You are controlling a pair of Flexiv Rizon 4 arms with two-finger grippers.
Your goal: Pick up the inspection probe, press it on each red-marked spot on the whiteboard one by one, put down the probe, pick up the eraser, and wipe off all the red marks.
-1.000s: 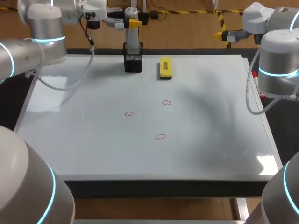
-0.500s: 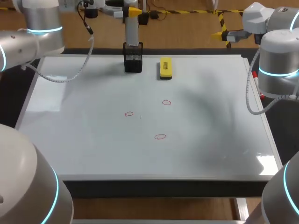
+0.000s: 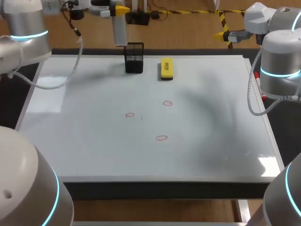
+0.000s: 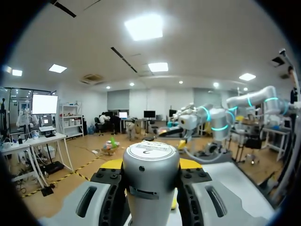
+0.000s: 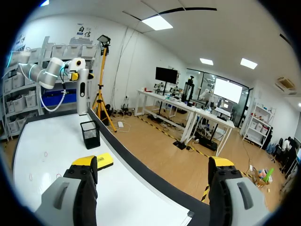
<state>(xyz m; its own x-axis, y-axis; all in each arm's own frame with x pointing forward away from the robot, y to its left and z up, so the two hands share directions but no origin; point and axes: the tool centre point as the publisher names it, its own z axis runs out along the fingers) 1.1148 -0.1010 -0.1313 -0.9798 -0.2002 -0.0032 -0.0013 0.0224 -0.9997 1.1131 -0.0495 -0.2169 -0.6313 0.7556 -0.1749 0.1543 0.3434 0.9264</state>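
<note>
Step in hand (judged): probe pick-up done, carry to the first mark about to start; no spot pressed yet.
Probe [image 3: 120,30]: grey cylinder, hung upright in the air just left of the black mesh holder [image 3: 134,59], lower end about level with the holder's rim and clear of it.
Left pincer [image 3: 120,10]: clamped on the probe near its top, one finger on each side, as the left wrist view showed.
Left arm: entered from the far left corner, wrist high above the holder, fingers roughly level.
Right pincer [image 5: 153,165]: fingers spread, nothing between them.
Right arm: parked well right of the holder, off the board's right edge.
Red marks: three small rings on the whiteboard [image 3: 84,150], all nearer the robot than the holder: one almost straight in front of it [image 3: 130,115], one to the right [image 3: 168,103], one nearest the robot [image 3: 161,138].
Eraser [image 3: 166,68]: yellow, lying flat just right of the holder, untouched.
Advice: keep the probe vertical. Move away from the holder before lowering. Descend straight onto a ring's centre and press lightly, so the tip neither slides nor smears the ink.
</note>
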